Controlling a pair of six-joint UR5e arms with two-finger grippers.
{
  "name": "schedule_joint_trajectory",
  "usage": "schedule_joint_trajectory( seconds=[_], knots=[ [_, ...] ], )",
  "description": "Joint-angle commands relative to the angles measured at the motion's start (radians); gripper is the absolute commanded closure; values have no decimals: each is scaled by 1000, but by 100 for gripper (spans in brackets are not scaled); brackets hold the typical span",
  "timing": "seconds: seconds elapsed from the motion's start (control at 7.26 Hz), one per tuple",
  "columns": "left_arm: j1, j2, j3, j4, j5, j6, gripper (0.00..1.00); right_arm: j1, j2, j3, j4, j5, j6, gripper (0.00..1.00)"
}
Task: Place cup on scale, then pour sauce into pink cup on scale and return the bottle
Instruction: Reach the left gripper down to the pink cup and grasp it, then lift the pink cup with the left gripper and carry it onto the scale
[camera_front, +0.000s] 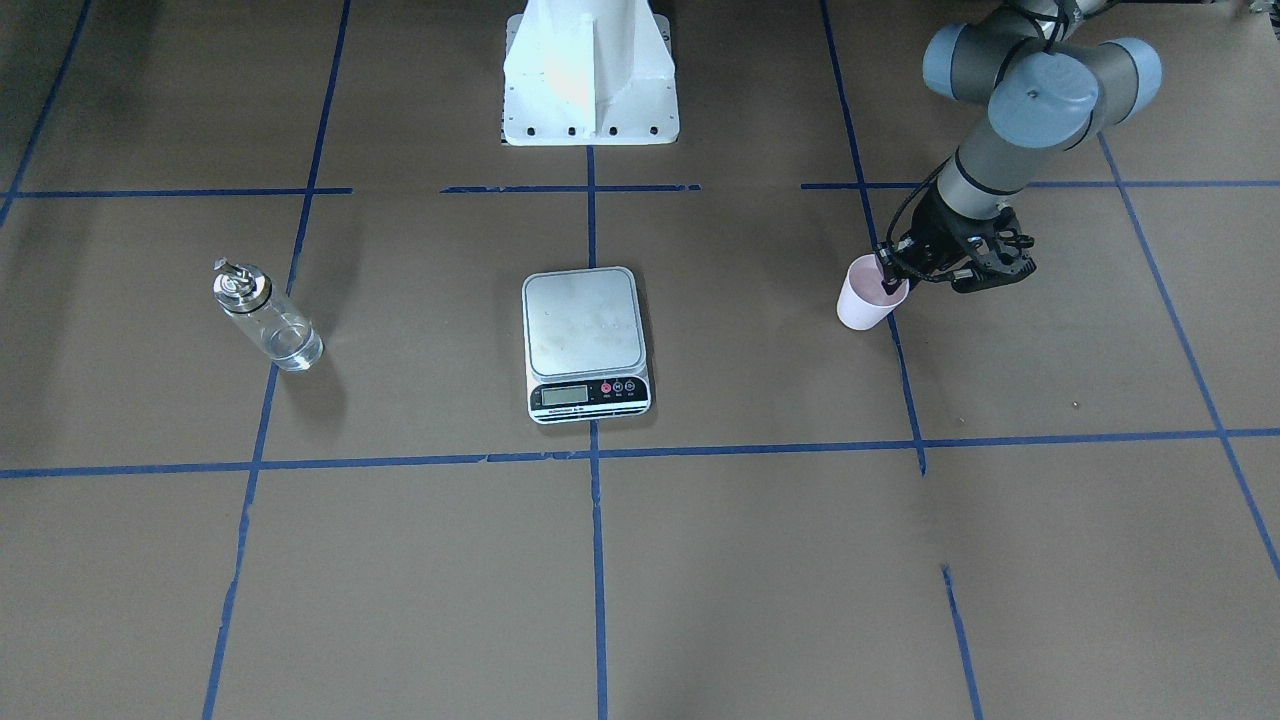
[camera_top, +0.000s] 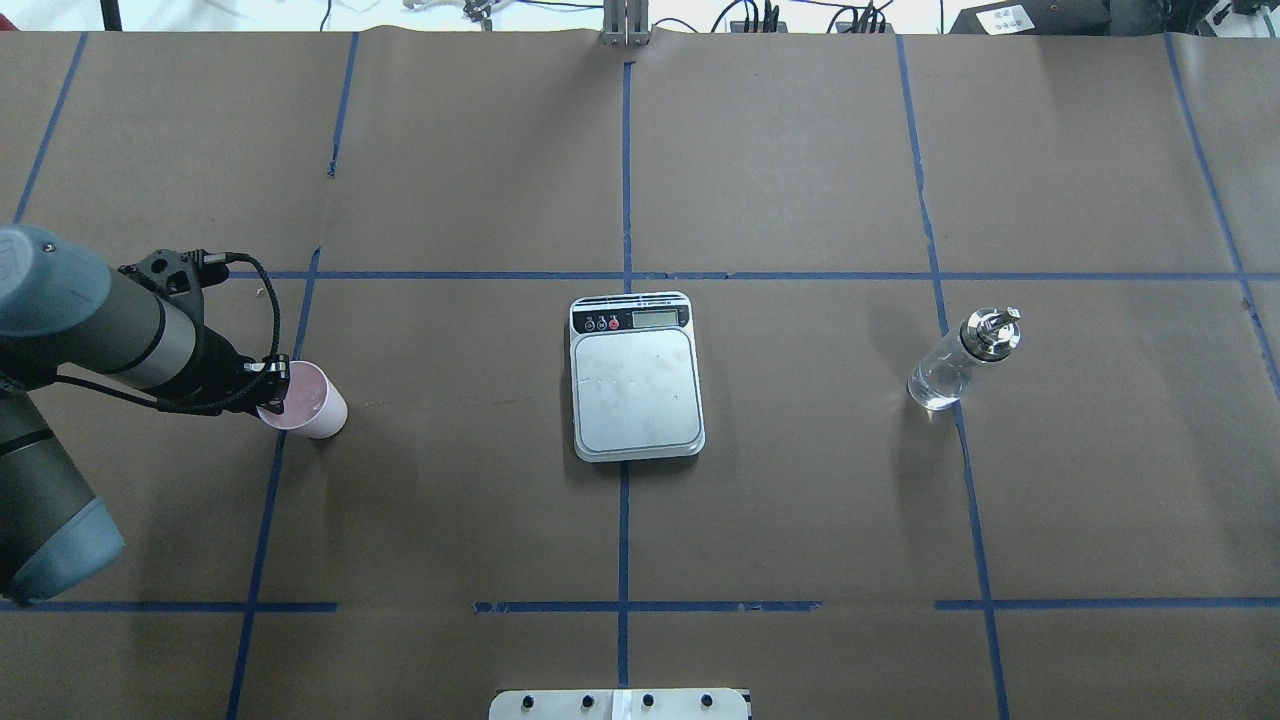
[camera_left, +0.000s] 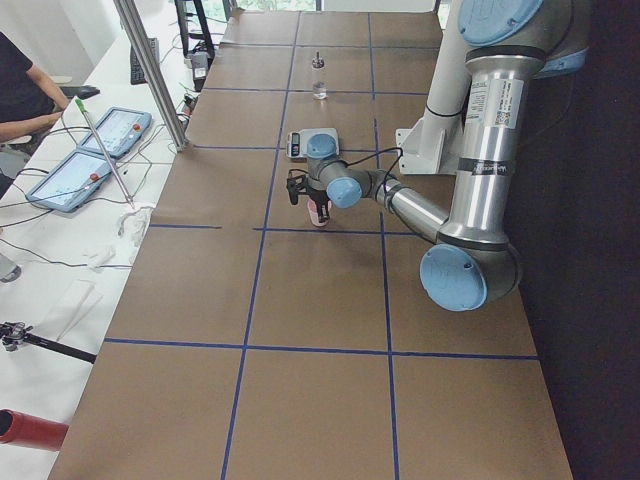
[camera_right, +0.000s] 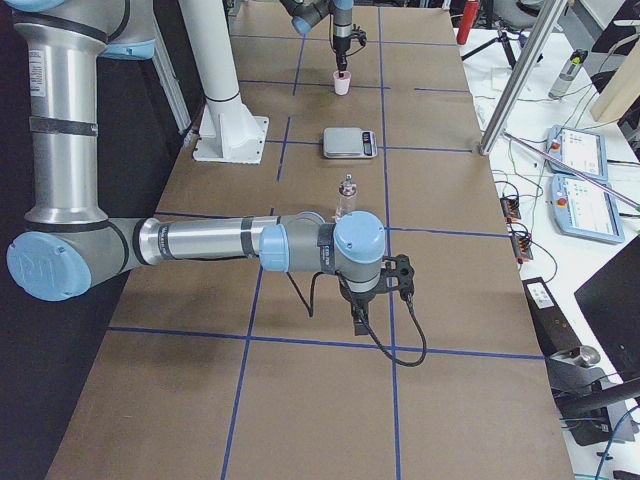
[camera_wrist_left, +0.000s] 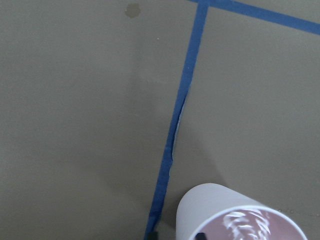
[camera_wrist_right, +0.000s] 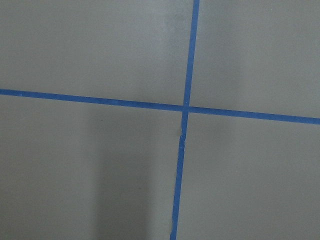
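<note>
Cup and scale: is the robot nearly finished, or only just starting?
Only starting. Done: nothing yet; the scale has a bare platform. In hand: the left gripper has its jaws at the rim of the cup, which stands on the table; whether they grip it is unclear. Left: set the cup on the scale, pour from the bottle, standing untouched on the robot's right, and put it back.

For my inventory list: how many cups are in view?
1: the pink cup stands on the table, left of the scale, at the left gripper. None seems hidden.
</note>
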Motion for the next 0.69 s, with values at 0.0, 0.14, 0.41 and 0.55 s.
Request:
schedule_joint_trajectory(
  seconds=[0.0, 0.14, 0.41, 0.55],
  knots=[
    [-2, 2, -27, 11, -4, -8, 100, 0, 1, 0, -1, 2, 0, 0],
    [-4, 10, -78, 55, -9, -6, 100, 0, -1, 3, -1, 2, 0, 0],
    [-5, -73, -201, 303, -9, -3, 100, 0, -13, 0, 24, -1, -8, 0],
    [-8, -192, -209, 430, -9, -8, 100, 0, -18, -1, 50, -6, -8, 0]
  ],
)
